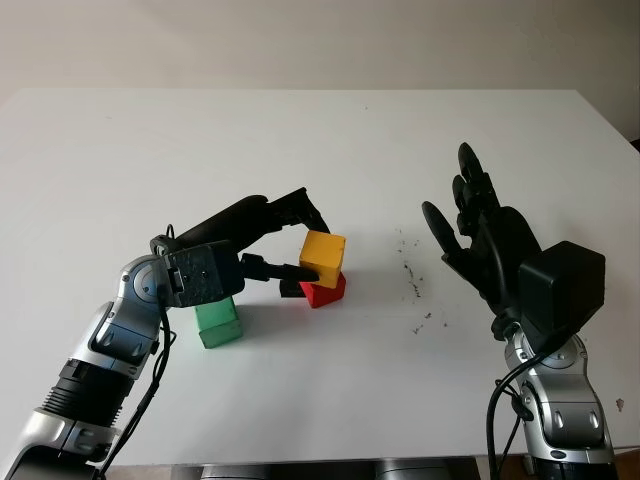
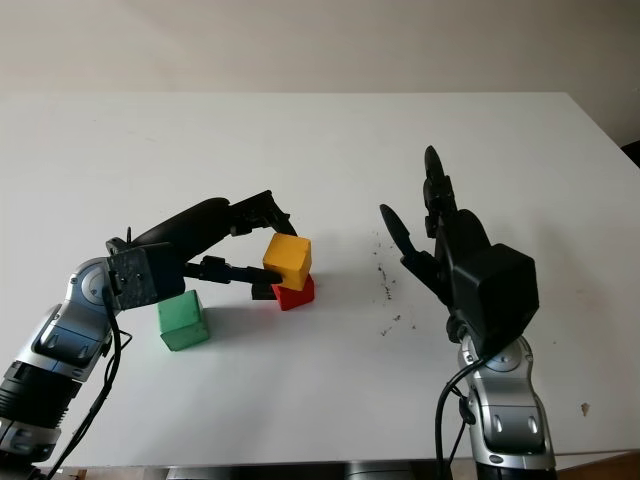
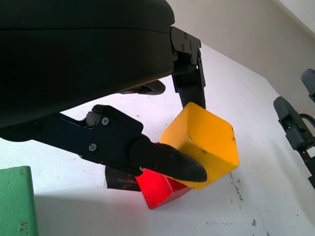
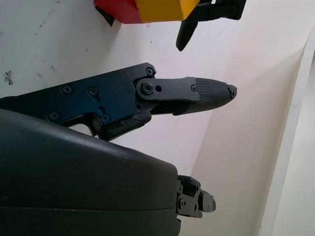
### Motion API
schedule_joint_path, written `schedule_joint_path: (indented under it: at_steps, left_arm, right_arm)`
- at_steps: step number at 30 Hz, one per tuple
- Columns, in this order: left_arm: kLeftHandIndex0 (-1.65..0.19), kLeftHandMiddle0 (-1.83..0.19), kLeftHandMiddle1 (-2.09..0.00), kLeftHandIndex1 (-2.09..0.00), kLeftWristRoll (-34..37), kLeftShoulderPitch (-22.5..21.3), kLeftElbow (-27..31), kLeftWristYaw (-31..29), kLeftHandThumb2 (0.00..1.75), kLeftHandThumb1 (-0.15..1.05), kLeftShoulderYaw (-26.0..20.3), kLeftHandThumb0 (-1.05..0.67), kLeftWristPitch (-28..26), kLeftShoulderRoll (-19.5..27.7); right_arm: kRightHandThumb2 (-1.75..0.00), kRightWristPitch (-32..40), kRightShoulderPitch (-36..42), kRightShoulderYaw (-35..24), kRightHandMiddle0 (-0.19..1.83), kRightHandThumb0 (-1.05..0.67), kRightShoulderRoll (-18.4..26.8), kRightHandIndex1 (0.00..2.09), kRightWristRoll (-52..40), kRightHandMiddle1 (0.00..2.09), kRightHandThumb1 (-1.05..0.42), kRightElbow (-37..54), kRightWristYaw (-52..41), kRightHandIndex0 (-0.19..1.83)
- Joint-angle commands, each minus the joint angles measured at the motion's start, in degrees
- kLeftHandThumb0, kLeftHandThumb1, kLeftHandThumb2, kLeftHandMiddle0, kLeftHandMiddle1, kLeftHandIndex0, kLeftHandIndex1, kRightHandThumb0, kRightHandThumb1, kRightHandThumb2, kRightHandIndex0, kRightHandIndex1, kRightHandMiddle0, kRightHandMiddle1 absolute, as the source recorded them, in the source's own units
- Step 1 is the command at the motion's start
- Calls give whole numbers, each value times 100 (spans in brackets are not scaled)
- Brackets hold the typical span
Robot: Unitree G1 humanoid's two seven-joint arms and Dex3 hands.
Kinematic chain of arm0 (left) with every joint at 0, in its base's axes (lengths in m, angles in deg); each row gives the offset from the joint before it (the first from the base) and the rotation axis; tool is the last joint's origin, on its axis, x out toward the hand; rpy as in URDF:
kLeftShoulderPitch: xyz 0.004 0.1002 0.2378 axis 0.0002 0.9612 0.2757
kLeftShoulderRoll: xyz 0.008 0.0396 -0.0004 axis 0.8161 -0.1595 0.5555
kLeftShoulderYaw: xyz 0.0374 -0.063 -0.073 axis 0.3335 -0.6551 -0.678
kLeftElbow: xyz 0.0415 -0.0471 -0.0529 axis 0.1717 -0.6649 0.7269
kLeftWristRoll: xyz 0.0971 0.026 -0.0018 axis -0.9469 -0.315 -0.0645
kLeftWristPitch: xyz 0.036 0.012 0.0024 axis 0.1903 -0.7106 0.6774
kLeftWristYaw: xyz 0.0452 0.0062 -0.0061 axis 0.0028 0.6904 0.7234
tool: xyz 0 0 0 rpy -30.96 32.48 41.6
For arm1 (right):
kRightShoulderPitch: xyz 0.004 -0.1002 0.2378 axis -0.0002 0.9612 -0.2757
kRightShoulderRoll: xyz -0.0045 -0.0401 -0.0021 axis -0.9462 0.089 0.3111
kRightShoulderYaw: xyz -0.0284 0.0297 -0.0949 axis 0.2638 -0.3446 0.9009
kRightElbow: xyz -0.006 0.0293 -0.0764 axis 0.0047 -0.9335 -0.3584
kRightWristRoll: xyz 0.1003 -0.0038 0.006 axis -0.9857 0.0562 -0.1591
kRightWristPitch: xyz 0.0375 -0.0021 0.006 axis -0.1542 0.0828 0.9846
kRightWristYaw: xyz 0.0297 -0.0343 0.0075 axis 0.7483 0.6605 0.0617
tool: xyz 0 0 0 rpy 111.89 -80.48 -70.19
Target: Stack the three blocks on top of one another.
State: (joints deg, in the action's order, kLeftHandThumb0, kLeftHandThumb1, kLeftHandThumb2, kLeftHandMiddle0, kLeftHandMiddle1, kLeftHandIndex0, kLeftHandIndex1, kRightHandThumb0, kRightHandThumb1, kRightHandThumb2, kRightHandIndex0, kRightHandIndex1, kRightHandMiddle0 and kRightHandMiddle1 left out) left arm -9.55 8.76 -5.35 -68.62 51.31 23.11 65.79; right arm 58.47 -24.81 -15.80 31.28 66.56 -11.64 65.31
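Here the left hand (image 1: pixel 285 245) sits a little left of the frame's centre in the left eye view, its black fingers closed around the yellow wooden cube (image 1: pixel 323 255), which rests tilted on top of the red wooden cube (image 1: pixel 323 289) on the white table (image 1: pixel 330 140). The relation that matters next, as I judge it, is the green wooden cube (image 1: pixel 217 320): it stands apart from the pair, toward the lower left of the frame, just below the left forearm, so the left hand is far nearer to it than the right and would have to pull back toward the frame's lower left to reach it. The cubes have no long axis; the yellow one sits skewed, one corner overhanging the red one. The right hand (image 1: pixel 478 235) is raised in the right half of the frame, open and holding nothing, well apart from all three blocks. The left wrist view adds what the head views blur: one fingertip (image 3: pixel 170 164) presses the yellow cube's near face while another finger (image 3: pixel 189 81) stands against its far side, and the red cube peeks out beneath. The right wrist view catches the red and yellow pair from the opposite side.
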Motion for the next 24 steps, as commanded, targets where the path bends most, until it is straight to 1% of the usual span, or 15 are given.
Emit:
schedule_joint_path:
  at_steps: [1, 3, 4, 6, 7, 9, 10, 13, 15, 21, 24]
  left_arm:
    - [-6, -19, -1, -108, -1, -32, 25, -80, 18, 105, -17, -48, -57, 79]
    - [-7, -8, -3, -63, 12, -33, 100, -217, 15, 105, 5, -55, -161, 119]
    - [-8, -2, -4, -36, 46, -25, 131, -301, 13, 105, 7, -61, -176, 134]
    - [-4, 6, -3, -17, 83, 0, 220, -473, 11, 105, 22, -65, -227, 178]
    - [3, 12, -1, -9, 107, 18, 271, -555, 10, 105, 26, -67, -250, 201]
    - [13, 17, -1, -4, 140, 63, 414, -679, 8, 104, 27, -70, -356, 232]
    - [17, 18, 0, -1, 177, 94, 501, -731, 6, 102, 14, -72, -434, 233]
    - [19, 19, 0, 0, 321, 200, 770, -842, 5, 100, -44, -79, -646, 240]
    - [19, 19, 0, 0, 393, 279, 888, -829, 5, 99, -93, -84, -676, 247]
    - [19, 19, 0, 0, 846, 475, 919, -803, 4, 94, -373, -88, -499, 231]
    - [19, 19, 0, 0, 1295, 668, 1039, -719, 5, 95, -764, -86, -359, 195]
  right_arm:
    - [-37, -82, 33, -11, -4, -65, 28, 6, -10, 5, -105, 93, -12, -10]
    - [-37, -90, 38, -25, -4, -65, 32, 6, -40, 5, -105, 83, -39, -10]
    - [-37, -86, 41, -29, -4, -65, 31, 5, -46, 5, -105, 86, -44, -10]
    - [-37, -95, 47, -32, -4, -65, 22, 5, -41, 5, -105, 93, -35, -10]
    - [-37, -88, 50, -27, -4, -65, 25, 5, -26, 5, -105, 101, -28, -10]
    - [-36, -78, 49, -33, -4, -65, 13, 5, -51, 5, -105, 111, -34, -10]
    - [-36, -76, 49, -30, -4, -65, 6, 5, -49, 5, -105, 117, -25, -10]
    - [-36, -124, 58, -18, -3, -65, 16, 6, -28, 6, -105, 122, -25, -10]
    - [-35, -155, 59, -24, -3, -63, 11, 6, -54, 5, -105, 117, -44, -10]
    - [-35, -47, 76, -22, -4, -64, -13, 5, -104, 5, -105, 174, -24, -10]
    - [-35, -35, 101, -2, -3, -65, -24, 5, -60, 6, -105, 219, 23, -10]
